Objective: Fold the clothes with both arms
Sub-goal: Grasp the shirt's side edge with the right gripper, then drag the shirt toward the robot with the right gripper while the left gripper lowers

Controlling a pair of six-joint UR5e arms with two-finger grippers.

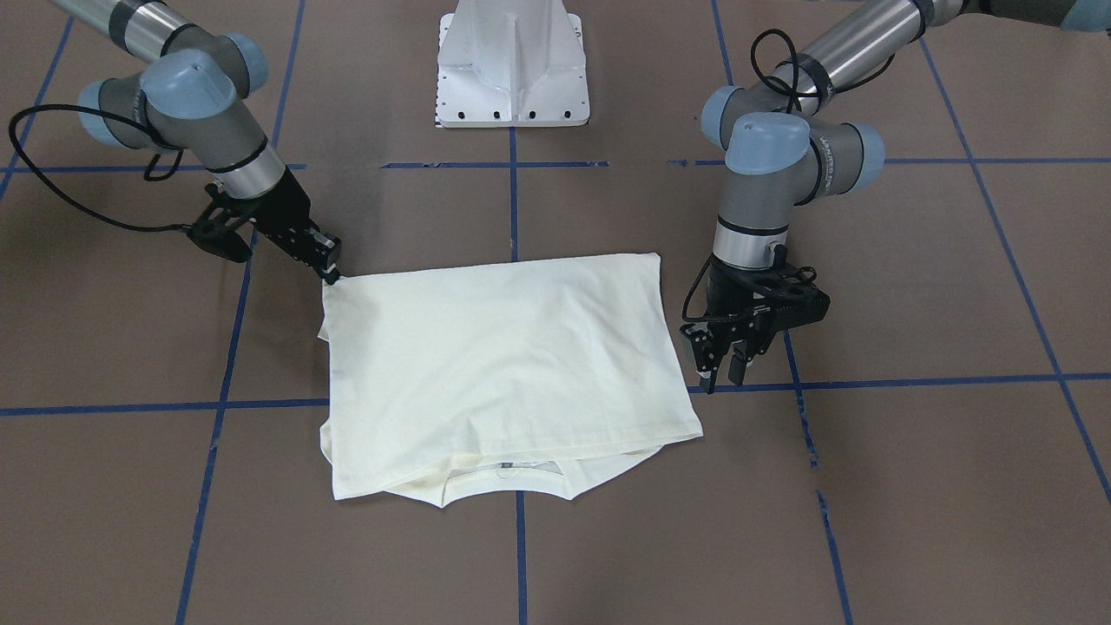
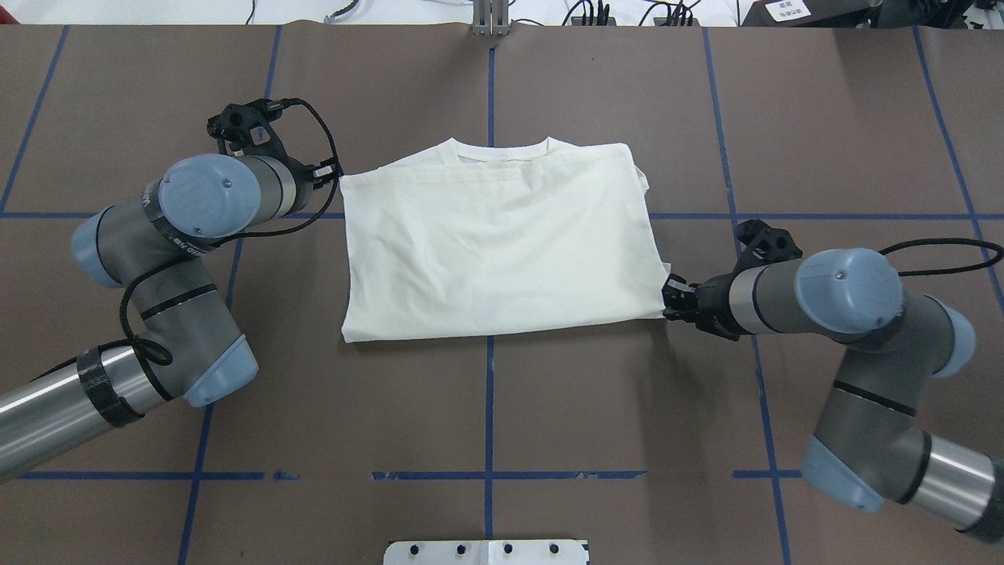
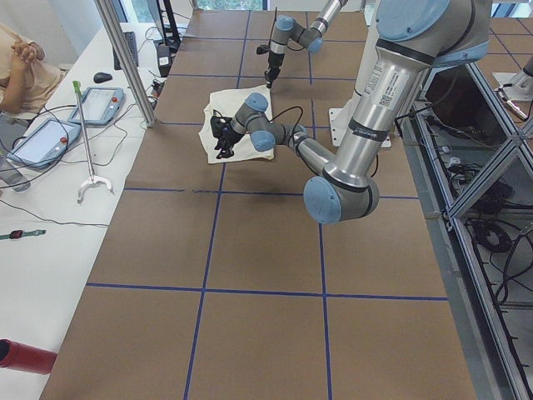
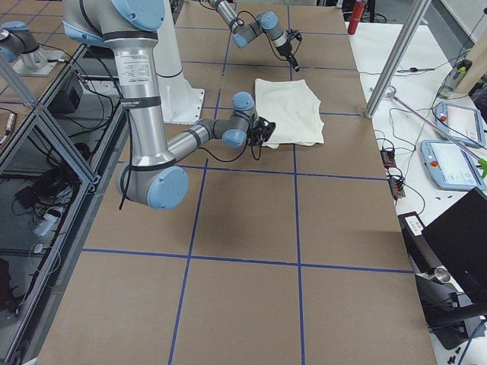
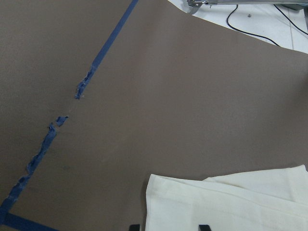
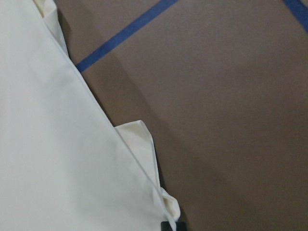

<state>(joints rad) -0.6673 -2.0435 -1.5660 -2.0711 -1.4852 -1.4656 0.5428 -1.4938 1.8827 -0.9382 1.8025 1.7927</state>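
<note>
Cream long-sleeved shirt (image 2: 502, 243) lies folded, plain side up, mid brown tabletop (image 2: 627, 408). Collar end points away from the white pedestal base (image 1: 514, 69).

Black two-finger right hand (image 1: 331, 274) is clamped on the shirt's hem-end corner on robot's right. Corner is pinched btwn the fingers, rest of cloth flat.

Black two-finger left hand (image 1: 722, 371) is released, fingers (image 5: 204, 226) apart and pointing down. It sits just beside shirt's edge on robot's left, nr collar end, apart from cloth.

Left wrist cam shows the shirt corner w/ a second layer peeking out, and a frayed blue tape line (image 5: 103, 45) on the tabletop nearby.
</note>
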